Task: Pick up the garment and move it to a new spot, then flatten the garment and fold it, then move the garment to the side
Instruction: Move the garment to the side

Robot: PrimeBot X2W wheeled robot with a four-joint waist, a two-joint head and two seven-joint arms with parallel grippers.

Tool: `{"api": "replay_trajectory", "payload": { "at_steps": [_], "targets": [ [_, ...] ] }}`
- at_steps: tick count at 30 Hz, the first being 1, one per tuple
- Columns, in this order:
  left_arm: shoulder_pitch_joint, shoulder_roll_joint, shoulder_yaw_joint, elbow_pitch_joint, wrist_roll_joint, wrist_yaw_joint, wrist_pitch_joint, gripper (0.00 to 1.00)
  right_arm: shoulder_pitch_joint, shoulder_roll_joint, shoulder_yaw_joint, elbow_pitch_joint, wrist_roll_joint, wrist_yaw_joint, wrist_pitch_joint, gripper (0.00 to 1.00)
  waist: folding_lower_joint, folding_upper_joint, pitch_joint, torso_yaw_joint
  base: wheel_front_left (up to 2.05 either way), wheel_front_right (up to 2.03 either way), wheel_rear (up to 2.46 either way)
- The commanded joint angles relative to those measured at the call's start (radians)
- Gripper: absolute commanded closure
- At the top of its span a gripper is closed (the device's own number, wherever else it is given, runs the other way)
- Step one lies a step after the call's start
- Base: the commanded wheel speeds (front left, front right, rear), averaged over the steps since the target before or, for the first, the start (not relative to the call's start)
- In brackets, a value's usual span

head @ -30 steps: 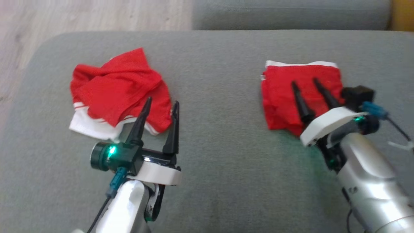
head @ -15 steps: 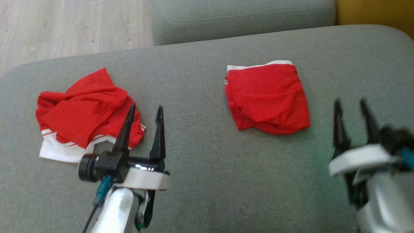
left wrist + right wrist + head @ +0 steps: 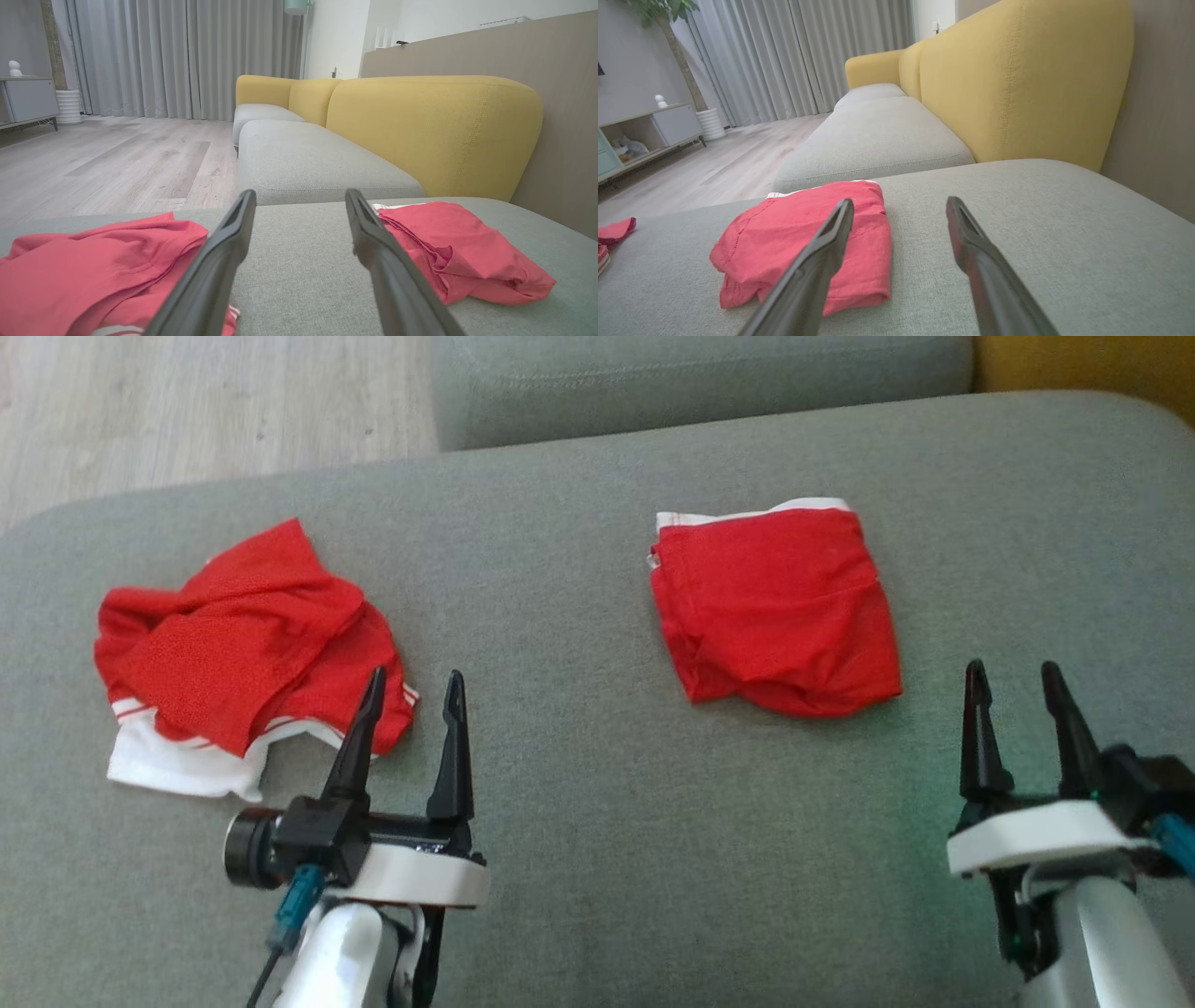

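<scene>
The right gripper (image 3: pixel 1013 670), wide open and empty, has withdrawn from the folded red mesh garment (image 3: pixel 775 607) (set aside, apparently finished) on the grey fabric cushion (image 3: pixel 579 756); the left gripper (image 3: pixel 415 675) likewise gapes empty.

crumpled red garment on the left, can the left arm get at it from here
Probably yes: the left gripper is open at the near edge of the crumpled garment, with nothing in between.

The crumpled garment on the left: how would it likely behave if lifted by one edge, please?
Probably floppy: the garment lies in soft folds, so it should drape. Likely light, since the fabric looks thin. Pushed, it would probably bunch on the cushion.
</scene>
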Motion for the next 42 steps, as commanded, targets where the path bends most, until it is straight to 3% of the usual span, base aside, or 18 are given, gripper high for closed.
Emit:
{"api": "replay_trajectory", "payload": {
  "at_steps": [1,7,17,27,28,29,30,34,42],
  "targets": [
    [-0.057,0.005,0.021,-0.038,0.008,-0.003,-0.005,0.0,-0.066,0.0,0.017,-0.035,-0.015,-0.001,0.011,0.0,0.0,0.0,0.024,0.015,0.0,0.0,0.0],
    [-0.091,0.005,0.001,-0.044,0.02,-0.004,-0.005,0.0,-0.175,0.001,-0.009,0.01,-0.016,-0.001,0.086,0.0,0.0,0.0,0.108,0.05,0.0,0.0,0.0],
    [-0.152,0.005,-0.011,-0.043,0.041,-0.018,-0.005,0.0,-0.399,-0.021,-0.097,0.23,-0.014,-0.001,0.224,0.0,0.0,0.0,0.214,0.108,0.0,0.0,0.0],
    [-0.172,0.005,-0.028,-0.031,0.031,-0.016,-0.005,0.0,-0.489,-0.081,0.017,0.474,-0.004,-0.001,0.332,0.0,0.0,0.0,0.233,0.139,0.0,0.0,0.0],
    [-0.174,0.005,-0.029,-0.029,0.03,-0.015,-0.005,0.0,-0.493,-0.092,0.031,0.49,-0.007,-0.001,0.333,0.06,0.0,0.0,0.231,0.139,0.0,0.0,0.0],
    [-0.175,0.005,-0.03,-0.028,0.029,-0.013,-0.005,0.0,-0.497,-0.102,0.044,0.502,-0.01,-0.001,0.33,0.59,0.0,0.0,0.229,0.139,0.0,0.0,0.0],
    [-0.176,0.005,-0.031,-0.026,0.029,-0.012,-0.005,0.0,-0.503,-0.113,0.058,0.51,-0.012,-0.001,0.323,1.0,0.0,0.0,0.225,0.138,0.0,0.0,0.0],
    [-0.174,0.005,-0.03,-0.021,0.028,-0.008,-0.005,0.0,-0.52,-0.157,0.117,0.526,-0.019,-0.001,0.286,1.0,0.0,0.0,0.204,0.127,0.0,0.0,0.0],
    [-0.156,0.005,-0.015,-0.034,0.033,-0.006,-0.005,0.0,-0.516,-0.346,0.26,0.5,-0.009,-0.001,0.26,1.0,0.0,0.0,0.174,0.095,0.0,0.0,0.0]
  ]
}}
